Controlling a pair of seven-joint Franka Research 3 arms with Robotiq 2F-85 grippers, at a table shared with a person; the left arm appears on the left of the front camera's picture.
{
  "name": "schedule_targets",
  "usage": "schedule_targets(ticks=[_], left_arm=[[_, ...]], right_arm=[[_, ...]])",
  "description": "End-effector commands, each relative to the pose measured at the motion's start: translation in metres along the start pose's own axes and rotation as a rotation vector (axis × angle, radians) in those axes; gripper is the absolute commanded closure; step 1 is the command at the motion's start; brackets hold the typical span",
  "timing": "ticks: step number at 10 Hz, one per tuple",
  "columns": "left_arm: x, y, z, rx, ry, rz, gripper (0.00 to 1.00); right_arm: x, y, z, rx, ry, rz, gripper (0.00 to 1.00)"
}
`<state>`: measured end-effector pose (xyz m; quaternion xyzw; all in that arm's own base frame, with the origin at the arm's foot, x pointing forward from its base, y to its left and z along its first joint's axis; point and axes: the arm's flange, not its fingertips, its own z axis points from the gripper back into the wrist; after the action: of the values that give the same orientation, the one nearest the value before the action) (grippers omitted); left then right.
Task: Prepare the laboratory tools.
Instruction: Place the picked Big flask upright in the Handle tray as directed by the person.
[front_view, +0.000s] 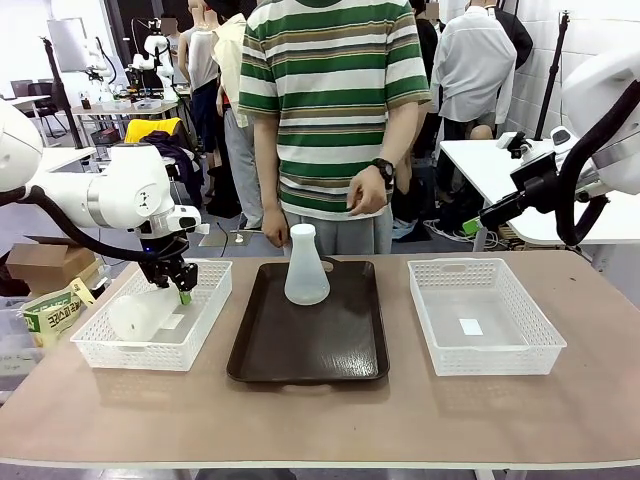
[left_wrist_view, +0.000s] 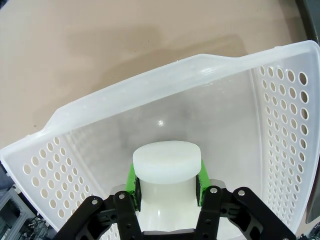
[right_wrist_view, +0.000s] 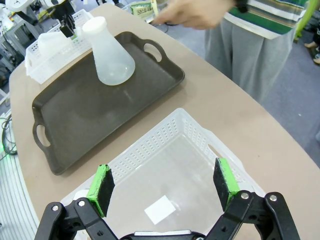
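Two frosted white flasks: one (front_view: 306, 267) stands on a dark brown tray (front_view: 310, 345), the other (front_view: 140, 313) lies in a white mesh basket (front_view: 100, 352). A second white basket (front_view: 484, 355) sits on the tan table (front_view: 400, 420). Black grippers carry green pads (right_wrist_view: 101, 186). The person's shirt (front_view: 330, 90) is striped green, white and tan.

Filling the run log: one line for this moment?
left hand: shut on flask neck, left basket | right hand: open | second flask: upright, tray

Frosted, translucent plastic flasks (front_view: 305, 268) (front_view: 140, 315); glossy, perforated white plastic baskets (front_view: 205, 310) (front_view: 545, 345); matt dark brown tray (front_view: 310, 350); smooth, matt beige tabletop (front_view: 400, 420); striped knit cloth shirt (front_view: 335, 90).
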<state>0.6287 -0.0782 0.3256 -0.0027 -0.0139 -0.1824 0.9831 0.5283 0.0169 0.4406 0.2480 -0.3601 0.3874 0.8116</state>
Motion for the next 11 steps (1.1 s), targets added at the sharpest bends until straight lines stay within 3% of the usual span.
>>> schedule_targets(ticks=[1, 11], left_arm=[[0.0027, 0.0025, 0.0003, 0.0, -0.004, 0.004, 1.0], [0.0027, 0.0025, 0.0003, 0.0, -0.004, 0.004, 1.0]], right_arm=[[-0.0002, 0.0001, -0.0011, -0.011, 0.003, 0.001, 0.0], [-0.0002, 0.0001, -0.0011, -0.011, 0.003, 0.001, 0.0]])
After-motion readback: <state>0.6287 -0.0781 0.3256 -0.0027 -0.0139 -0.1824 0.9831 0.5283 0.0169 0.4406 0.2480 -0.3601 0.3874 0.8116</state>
